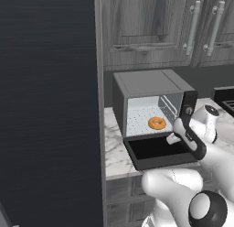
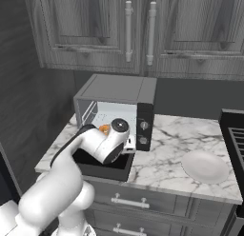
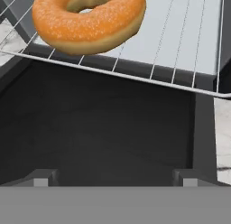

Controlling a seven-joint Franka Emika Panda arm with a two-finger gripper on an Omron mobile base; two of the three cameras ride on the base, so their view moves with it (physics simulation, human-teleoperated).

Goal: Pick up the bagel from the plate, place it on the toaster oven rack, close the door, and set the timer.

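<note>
Bagel (image 3: 88, 17) already on rack (image 3: 180, 42) inside toaster oven (image 1: 151, 82); fingers (image 3: 115, 177) spread wide and empty over dropped door (image 3: 103, 128), its long edge running crosswise beneath them.

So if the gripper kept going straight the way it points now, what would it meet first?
Most likely the open door: its dark glass lies across the middle of the hand view, ahead of the open jaws. The bagel on the rack sits farther up, off that line, though depth is hard to judge.
</note>
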